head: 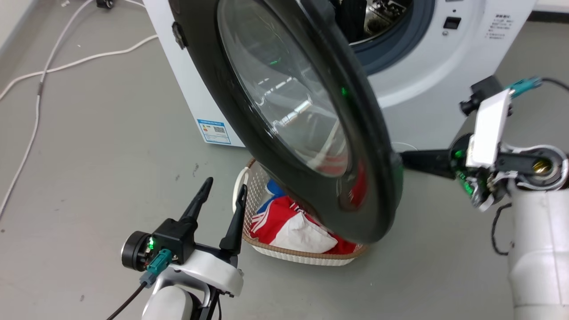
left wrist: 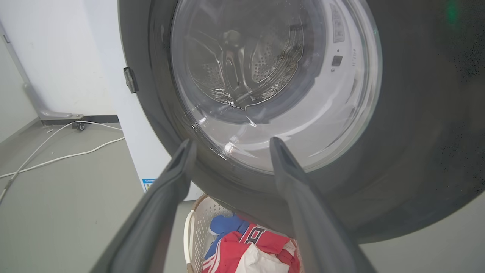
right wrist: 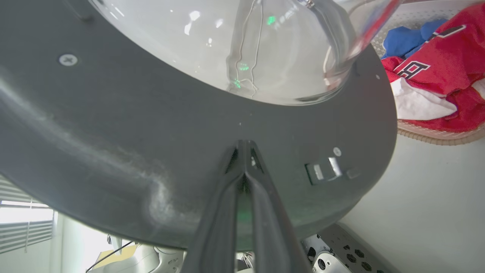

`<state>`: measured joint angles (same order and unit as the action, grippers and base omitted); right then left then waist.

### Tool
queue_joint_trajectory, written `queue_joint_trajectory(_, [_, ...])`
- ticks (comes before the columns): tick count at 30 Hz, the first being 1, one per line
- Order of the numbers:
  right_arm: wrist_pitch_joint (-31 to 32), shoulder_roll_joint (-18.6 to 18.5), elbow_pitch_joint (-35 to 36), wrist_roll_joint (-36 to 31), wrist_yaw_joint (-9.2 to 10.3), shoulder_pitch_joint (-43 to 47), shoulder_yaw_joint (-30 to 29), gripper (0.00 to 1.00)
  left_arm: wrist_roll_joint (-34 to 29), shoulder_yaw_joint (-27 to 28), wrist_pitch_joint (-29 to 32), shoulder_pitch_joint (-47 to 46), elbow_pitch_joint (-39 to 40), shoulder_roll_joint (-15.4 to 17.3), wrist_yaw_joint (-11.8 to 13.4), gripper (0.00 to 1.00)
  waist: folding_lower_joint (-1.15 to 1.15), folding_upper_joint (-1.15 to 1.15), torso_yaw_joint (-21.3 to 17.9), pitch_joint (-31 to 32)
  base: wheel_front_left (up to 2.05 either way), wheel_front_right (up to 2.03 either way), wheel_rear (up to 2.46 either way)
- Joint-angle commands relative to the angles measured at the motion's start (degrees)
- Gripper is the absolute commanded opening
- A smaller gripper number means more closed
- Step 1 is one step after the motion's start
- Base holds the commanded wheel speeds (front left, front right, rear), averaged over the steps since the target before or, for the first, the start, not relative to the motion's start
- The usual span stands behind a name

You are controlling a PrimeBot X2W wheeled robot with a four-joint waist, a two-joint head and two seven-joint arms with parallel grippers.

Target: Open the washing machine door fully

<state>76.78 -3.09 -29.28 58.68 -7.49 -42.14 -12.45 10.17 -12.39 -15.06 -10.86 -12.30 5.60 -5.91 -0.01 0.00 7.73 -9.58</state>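
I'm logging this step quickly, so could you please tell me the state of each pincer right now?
Left pincer: open, holding nothing.
Right pincer: closed, tips against the washing machine door, gripping nothing.

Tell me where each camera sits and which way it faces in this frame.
Head view: high on the robot, looking down at the washing machine door, partly open above a laundry basket; left gripper lower left, right gripper at the door's edge.
Left wrist view: on the left wrist, facing the door's outer glass; own jaws apart.
Right wrist view: on the right wrist, facing the door's inner face; own jaws shut, tips against it.
All three share the door and basket.
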Motion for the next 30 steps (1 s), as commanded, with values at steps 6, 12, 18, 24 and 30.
queue_joint_trajectory(6, [-5.5, 0.3, 1.3, 8.4, -0.01, 6.3, 10.1, 0.00, 0.3, -0.8, -0.2, 1.5, -0.8, -0.3, -0.4, 1.00, 0.01, 0.00, 1.9, 2.8, 0.00, 0.00, 0.00])
queue_joint_trajectory(12, [-14.0, 0.3, 3.5, 14.9, -0.01, 11.0, 18.3, 0.00, 0.3, -1.0, -0.1, 2.7, -1.5, -0.3, -0.5, 1.00, 0.01, 0.00, 2.2, 4.9, 0.00, 0.00, 0.00])
queue_joint_trajectory(18, [-28.2, 0.2, 6.5, 16.0, -0.01, 15.7, 20.6, 0.00, 0.6, -0.9, -0.2, 3.8, -1.9, 0.0, -0.4, 1.00, 0.01, 0.00, 1.4, 7.5, 0.00, 0.00, 0.00])
queue_joint_trajectory(24, [-40.0, 0.2, 9.2, 16.6, -0.01, 21.9, 17.2, 0.00, 0.9, -0.3, -0.2, 5.4, -2.2, 0.4, 0.2, 1.00, 0.01, 0.00, -0.9, 10.4, 0.00, 0.00, 0.00])
queue_joint_trajectory(30, [-46.1, -0.2, 11.8, 15.3, -0.01, 27.5, 12.1, 0.00, 1.4, 0.7, -0.1, 6.5, -2.0, 1.2, 1.0, 1.00, 0.01, 0.00, -3.5, 11.8, 0.00, 0.00, 0.00])
